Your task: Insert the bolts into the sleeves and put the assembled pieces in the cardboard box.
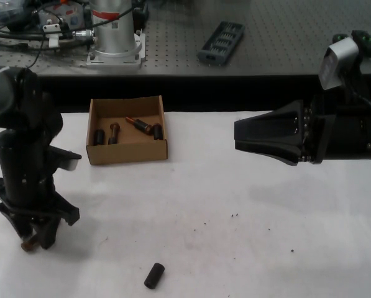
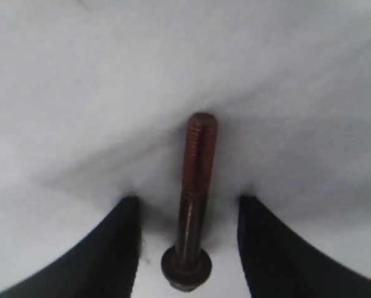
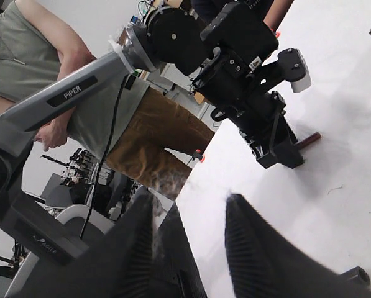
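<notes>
L gripper (image 2: 188, 200) open, nothing clamped, bolt (image 2: 196, 180) lying loose on bench (image 2: 297, 74) between its jaws; R gripper (image 3: 188, 195) open, empty, well apart; risk: closing off-centre may roll or tilt the bolt, misaligning it w/ the sleeve (image 1: 154, 275) lying off to L gripper's right.

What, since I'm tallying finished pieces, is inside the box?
In the box, two copper bolts and at least two dark sleeves lie on the floor. Its front wall hides the nearest strip; how far each bolt sits in a sleeve cannot be told.
</notes>
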Robot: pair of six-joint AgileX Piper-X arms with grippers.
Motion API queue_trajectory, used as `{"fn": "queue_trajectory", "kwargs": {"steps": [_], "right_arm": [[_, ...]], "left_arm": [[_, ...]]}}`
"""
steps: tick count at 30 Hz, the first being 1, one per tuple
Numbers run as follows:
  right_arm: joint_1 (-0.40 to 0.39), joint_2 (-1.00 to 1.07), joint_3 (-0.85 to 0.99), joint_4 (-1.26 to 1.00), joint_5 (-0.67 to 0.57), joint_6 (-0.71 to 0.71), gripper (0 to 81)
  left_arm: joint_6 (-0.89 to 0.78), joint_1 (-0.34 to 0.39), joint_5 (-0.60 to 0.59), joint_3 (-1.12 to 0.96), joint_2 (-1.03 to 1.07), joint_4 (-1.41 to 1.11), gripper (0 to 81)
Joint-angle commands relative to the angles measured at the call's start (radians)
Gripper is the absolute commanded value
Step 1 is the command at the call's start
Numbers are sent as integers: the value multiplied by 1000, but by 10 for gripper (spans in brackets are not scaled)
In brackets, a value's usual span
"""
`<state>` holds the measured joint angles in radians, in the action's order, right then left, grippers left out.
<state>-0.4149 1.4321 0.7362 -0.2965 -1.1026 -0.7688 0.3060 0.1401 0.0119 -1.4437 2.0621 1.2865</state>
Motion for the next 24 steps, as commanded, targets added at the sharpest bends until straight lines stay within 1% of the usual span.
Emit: {"fn": "queue_trajectory", "kwargs": {"steps": [1,2,3,6,7,8,13,15,17,20,24], "right_arm": [[6,-11,11,-1,-15,-1,292],[6,-11,11,-1,-15,-1,292],[6,-11,11,-1,-15,-1,292],[6,-11,11,-3,-15,-1,292],[6,-11,11,-5,-15,-1,292],[6,-11,11,-8,-15,-1,292],[6,-11,11,-10,-15,-1,292],[6,-11,11,-9,-15,8,292],[9,-11,11,-9,-15,25,292],[34,-11,11,-9,1,29,292],[82,-11,11,-9,32,26,292]], "left_arm": [[-30,3,22,1,30,43,297],[-41,3,26,1,31,43,265],[-56,3,26,1,31,41,214],[-99,12,12,1,31,53,7],[-109,16,-12,1,31,63,1],[-133,23,-62,1,31,73,1],[-306,57,-415,1,31,79,6],[-315,84,-501,1,31,77,6],[-322,122,-547,1,31,77,6],[-358,187,-604,1,31,44,6],[-499,263,-747,1,31,-83,6]]}}
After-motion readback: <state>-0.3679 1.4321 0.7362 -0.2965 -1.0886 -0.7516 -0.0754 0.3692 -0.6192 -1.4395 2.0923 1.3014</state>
